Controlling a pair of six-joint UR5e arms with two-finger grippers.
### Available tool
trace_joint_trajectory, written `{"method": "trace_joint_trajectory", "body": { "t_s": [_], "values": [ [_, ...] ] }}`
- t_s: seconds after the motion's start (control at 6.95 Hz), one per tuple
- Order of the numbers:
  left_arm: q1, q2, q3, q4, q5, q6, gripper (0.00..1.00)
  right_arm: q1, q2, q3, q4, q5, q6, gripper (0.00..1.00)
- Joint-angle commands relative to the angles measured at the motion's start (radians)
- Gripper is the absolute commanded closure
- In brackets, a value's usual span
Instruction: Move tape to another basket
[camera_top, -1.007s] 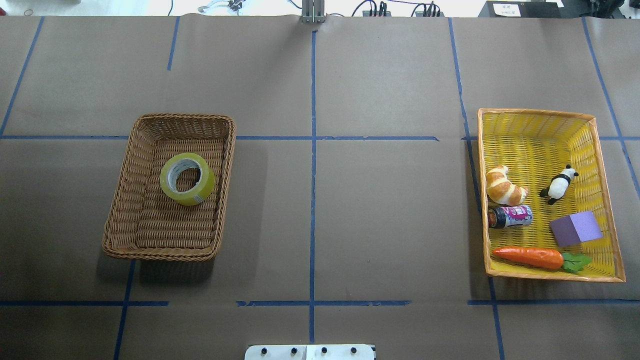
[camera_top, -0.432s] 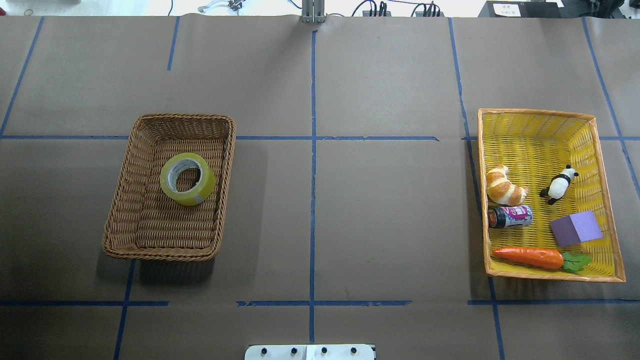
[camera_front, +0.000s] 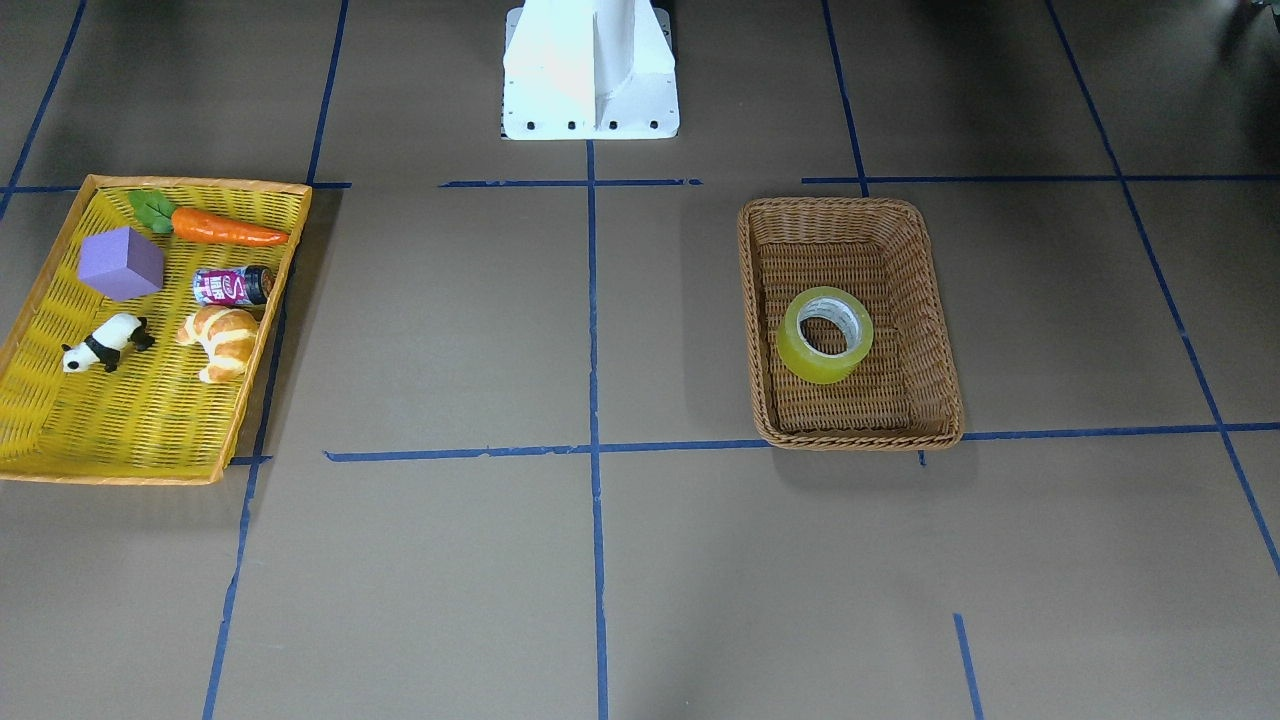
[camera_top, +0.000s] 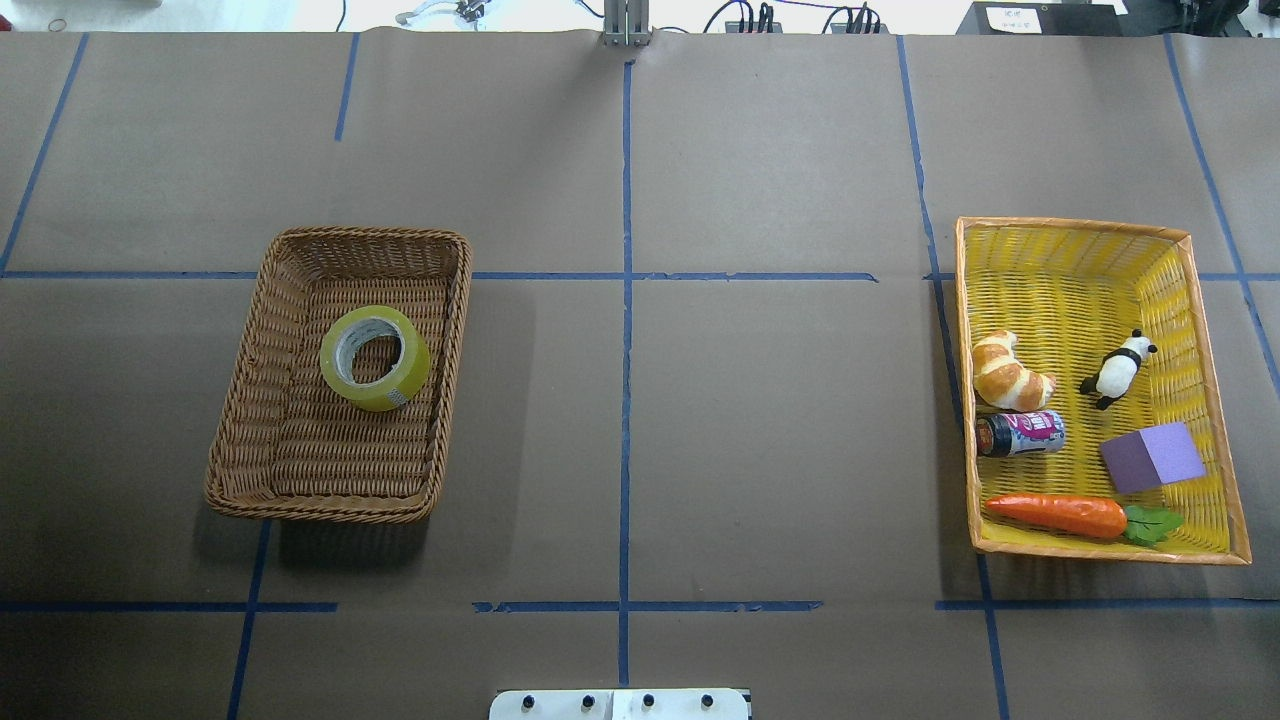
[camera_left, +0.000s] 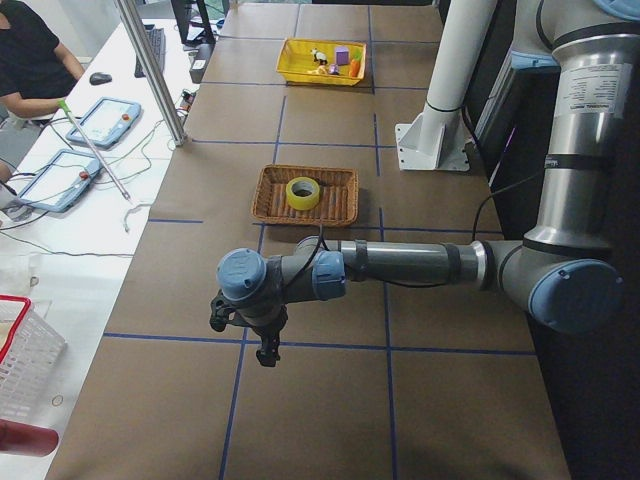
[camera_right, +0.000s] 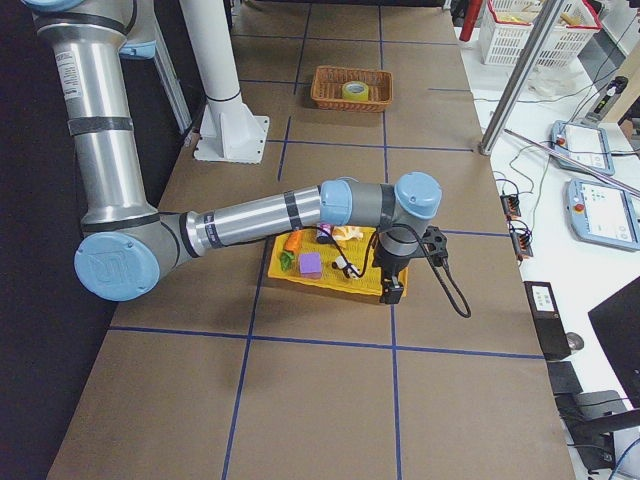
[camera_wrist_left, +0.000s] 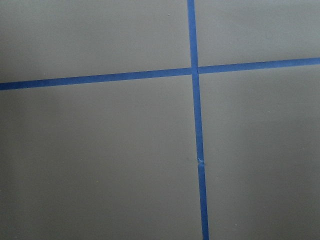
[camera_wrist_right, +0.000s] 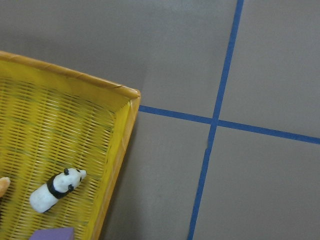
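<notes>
Nothing has shifted over the last second: in the overhead view the tape (camera_top: 375, 358) lies flat, core up, in the same spot inside the brown basket (camera_top: 365, 235), a little toward its right wall, and no arm has come into that view. The yellow tray (camera_top: 1070, 226) stands well apart at the other end of the tabletop (camera_top: 780, 420), holding a croissant (camera_top: 1010, 372), a panda (camera_top: 1118, 370), a can (camera_top: 1020, 433), a purple block (camera_top: 1152, 456) and a carrot (camera_top: 1060, 514).

The left gripper (camera_left: 262, 340) hangs over bare tabletop, well apart from the basket on its outer side. Its wrist camera sees only crossing blue lines (camera_wrist_left: 195, 70). The right gripper (camera_right: 393, 285) hangs by the outer edge of the tray, whose corner shows in its wrist camera. Both grippers appear only in the side views, and their jaws are apart.

The stillness suggests no transfer is under way. The tape is untouched, and with both arms at the ends the moment could be either the start or the finish of the task. If the tray is the goal, the left arm is the nearer one to reach for the tape.
</notes>
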Motion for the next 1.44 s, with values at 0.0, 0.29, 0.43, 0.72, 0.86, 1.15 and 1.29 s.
{"method": "trace_joint_trajectory", "body": {
  "t_s": [0.0,0.29,0.43,0.72,0.86,1.15,1.29],
  "values": [
    [-0.001,-0.001,-0.004,0.000,-0.001,-0.001,0.00,0.021,-0.033,-0.072,0.131,0.006,0.034,0.00],
    [-0.001,0.002,-0.004,0.000,0.001,0.002,0.00,0.086,-0.067,-0.074,0.126,0.096,0.048,0.00],
    [-0.001,0.002,-0.004,0.000,0.002,0.002,0.00,0.097,-0.094,-0.083,0.129,0.098,0.046,0.00],
    [-0.001,0.002,-0.004,0.000,0.005,0.005,0.00,0.111,-0.108,-0.100,0.131,0.095,0.043,0.00],
    [-0.001,0.002,-0.004,0.000,0.005,0.007,0.00,0.111,-0.105,-0.100,0.134,0.089,0.042,0.00],
    [-0.013,0.000,-0.010,0.000,0.007,0.008,0.00,0.111,-0.100,-0.098,0.134,0.075,0.042,0.00],
    [-0.024,0.003,-0.010,-0.002,0.008,0.012,0.00,0.111,-0.099,-0.098,0.134,0.075,0.042,0.00]
  ]
}}
